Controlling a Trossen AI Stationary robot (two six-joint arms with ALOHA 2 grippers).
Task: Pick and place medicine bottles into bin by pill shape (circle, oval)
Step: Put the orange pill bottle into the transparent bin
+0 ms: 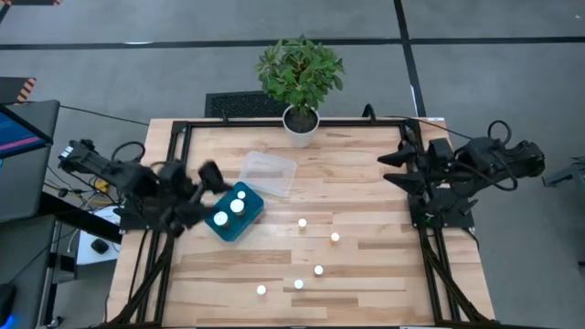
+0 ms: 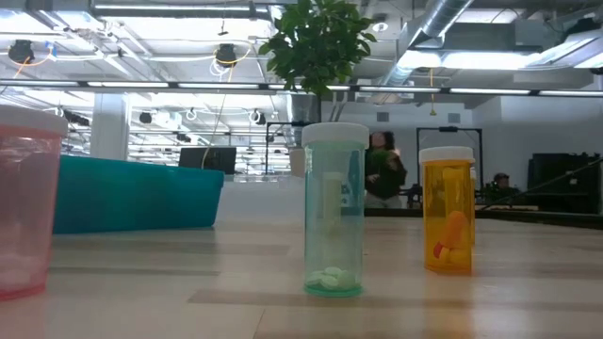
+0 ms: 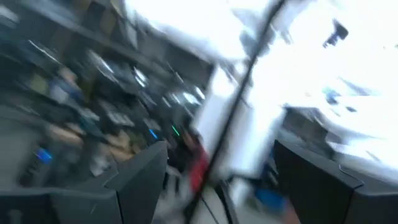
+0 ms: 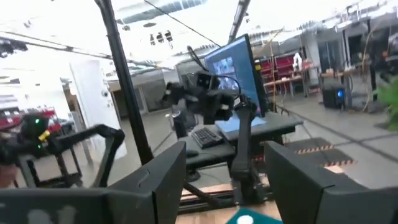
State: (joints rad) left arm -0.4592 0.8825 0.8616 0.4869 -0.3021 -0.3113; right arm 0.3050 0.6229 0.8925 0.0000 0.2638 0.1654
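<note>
Several white-capped medicine bottles stand loose on the wooden table, among them one near the middle [image 1: 303, 222] and one by the front edge [image 1: 261, 291]. Three more sit inside a teal bin [image 1: 247, 224]. The low view shows a clear bottle [image 2: 334, 212] holding round white pills and an orange bottle [image 2: 446, 212] holding oval ones. My left gripper [image 1: 212, 175] hangs open just left of the teal bin, holding nothing; its dark fingers [image 3: 143, 180] stand wide apart. My right gripper [image 1: 391, 167] waits open at the table's right edge, fingers [image 4: 161, 180] apart.
A clear bin [image 1: 268, 172] lies behind the teal one. A potted plant [image 1: 301, 78] stands at the back edge. A pink bottle [image 2: 24, 202] fills the low view's left side. Black frame rails [image 1: 155, 265] run along both table sides. People move in the room beyond.
</note>
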